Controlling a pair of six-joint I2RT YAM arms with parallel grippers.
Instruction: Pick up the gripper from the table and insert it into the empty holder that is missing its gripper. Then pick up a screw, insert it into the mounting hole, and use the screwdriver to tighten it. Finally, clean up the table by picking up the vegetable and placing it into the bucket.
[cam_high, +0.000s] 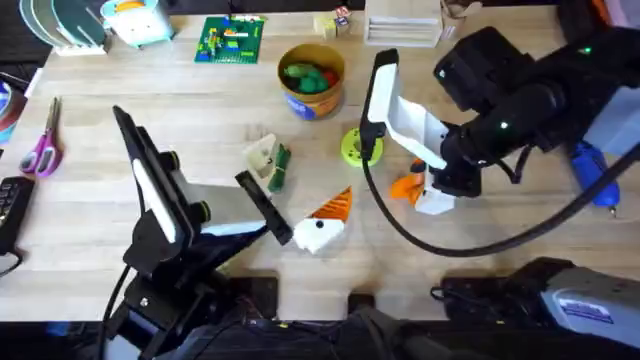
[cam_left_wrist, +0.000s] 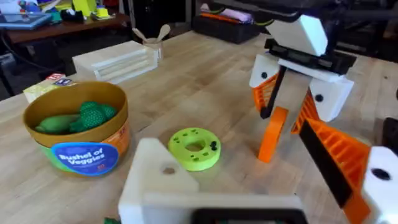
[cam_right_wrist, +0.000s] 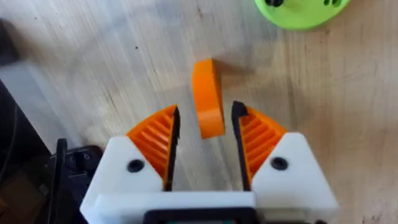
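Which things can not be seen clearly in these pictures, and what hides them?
- The gripper: overhead, the right arm's white base covers most of it.
- The screwdriver: overhead, the right arm crosses it, so its upper end is hidden.
- The holder: left wrist view, blurred; the frame edge cuts it off.
- The vegetable: overhead, too small to tell its shape.

A light wooden worktop (cam_high: 90, 215) is seen. On it, the bucket (cam_high: 312, 82) is placed far of the middle, a lime-green disc (cam_high: 357, 146) nearer, the loose orange gripper (cam_high: 407, 187) beside that, and scissors (cam_high: 44, 143) at the left.
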